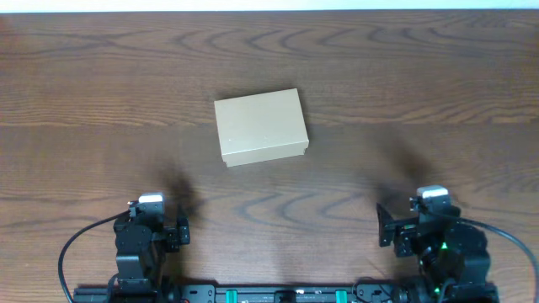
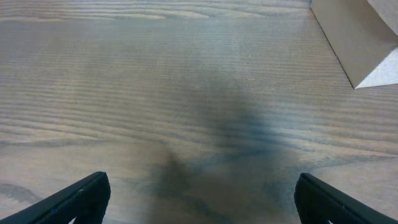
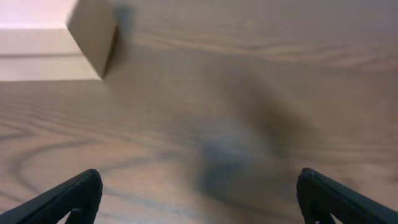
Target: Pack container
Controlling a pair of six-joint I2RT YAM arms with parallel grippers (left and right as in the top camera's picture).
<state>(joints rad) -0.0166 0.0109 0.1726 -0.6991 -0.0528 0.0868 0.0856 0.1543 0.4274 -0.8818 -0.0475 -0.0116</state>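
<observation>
The container [image 1: 259, 126] is a small tan cardboard box with its flap lid closed, standing near the middle of the wooden table. A corner of it shows at the top right of the left wrist view [image 2: 360, 37] and at the top left of the right wrist view [image 3: 81, 43]. My left gripper [image 2: 202, 199] is open and empty at the near left edge of the table [image 1: 156, 227]. My right gripper [image 3: 199, 199] is open and empty at the near right edge [image 1: 421, 223]. Both are well short of the box. No tape rolls are in view.
The dark wood table [image 1: 421, 76] carries nothing else that shows. A pale strip runs along its far edge.
</observation>
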